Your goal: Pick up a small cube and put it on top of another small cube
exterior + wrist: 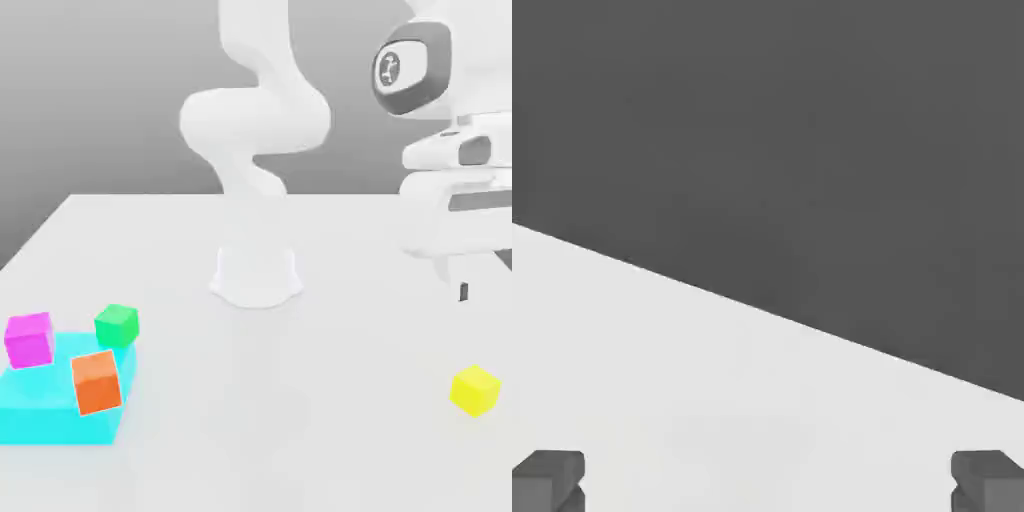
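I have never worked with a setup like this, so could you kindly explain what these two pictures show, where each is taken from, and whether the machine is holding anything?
This is a simulated robot arm, white, standing on a white table. The exterior view comes from a camera off the arm that looks at the whole scene. The hand view comes from a camera on the arm's hand, looking out past its gripper; the two dark fingertips at the picture's edges stand far apart, so the gripper is open and holds nothing.

On the table, toward the exterior view's right, lies a small yellow cube, with the hand hanging above it. Toward the exterior view's left sits a flat cyan block, with an orange cube, a magenta cube and a green cube grouped on or against it.
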